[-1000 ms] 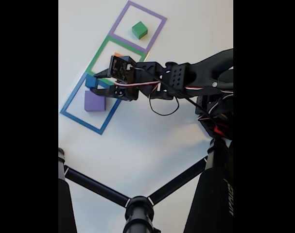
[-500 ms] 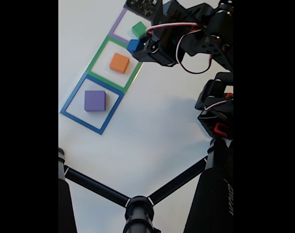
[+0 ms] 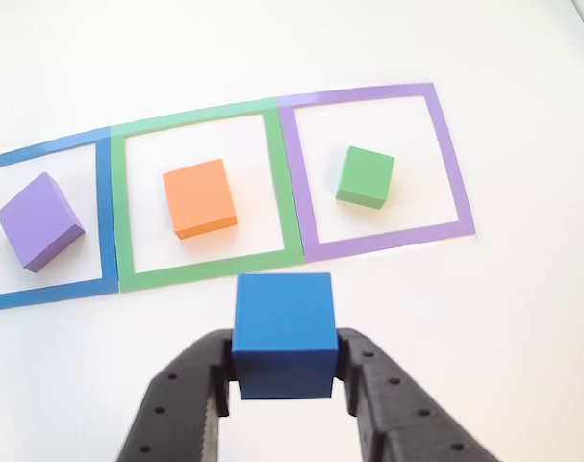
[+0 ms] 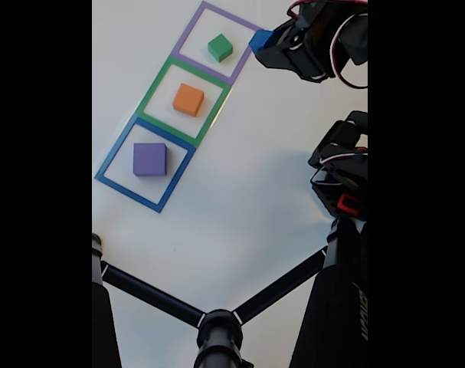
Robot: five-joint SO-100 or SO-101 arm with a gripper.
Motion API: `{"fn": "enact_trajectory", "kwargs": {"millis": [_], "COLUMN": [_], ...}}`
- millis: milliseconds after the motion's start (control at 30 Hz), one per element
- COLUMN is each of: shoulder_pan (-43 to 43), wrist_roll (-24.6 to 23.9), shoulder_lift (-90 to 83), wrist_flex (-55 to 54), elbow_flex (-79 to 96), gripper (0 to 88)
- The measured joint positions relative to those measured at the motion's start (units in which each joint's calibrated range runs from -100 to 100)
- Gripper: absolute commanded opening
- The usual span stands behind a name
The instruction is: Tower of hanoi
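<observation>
Your black two-finger tool (image 3: 284, 385) has its fingers closed against the two side faces of the small matte blue cube (image 3: 283, 332), holding it clear of the white worktop (image 3: 522, 318). In the other view the cube sits square between the fingers (image 3: 373, 385), its top face level and one flat face turned toward the row of outlines; being a cube, it has no long axis to speak of.

In the fixed view the tool (image 4: 272, 42) and blue cube (image 4: 260, 40) hang just beside the right edge of the purple square outline (image 4: 188, 35), at the top of the frame.

The other three blocks lie on the worktop, one per outline:
- the matte green block (image 3: 365, 176) inside the purple square outline (image 3: 445, 154), rotated slightly against the frame;
- the flat orange block (image 3: 200, 197) inside the green square outline (image 3: 121, 212), nearly in line with its edges;
- the purple block (image 3: 39, 221) inside the blue square outline (image 3: 104, 221), turned about a corner's worth — diamond-wise — in the other view.

The three outlines touch edge to edge in a single row, which runs diagonally in the fixed view — blue square outline (image 4: 109, 162) lowest, green square outline (image 4: 154, 84) in the middle. Each block stands apart from its frame's edges.
</observation>
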Motion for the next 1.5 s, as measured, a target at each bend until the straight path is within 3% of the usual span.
{"fn": "enact_trajectory", "kwargs": {"millis": [167, 433, 800, 1133, 1500], "shoulder_pan": [4.56, 8.31, 9.83, 11.94, 12.05], "wrist_roll": [0.00, 0.00, 0.00, -0.36, -0.36], "shoulder_lift": [-1.35, -3.55, 8.44, 35.29, 50.99], "wrist_flex": [-8.14, -34.26, -85.93, -127.37, -144.78], "elbow_flex": [11.42, 37.89, 68.53, 72.33, 72.16], "gripper": [1.9, 1.3, 1.8, 2.0, 2.2]}}
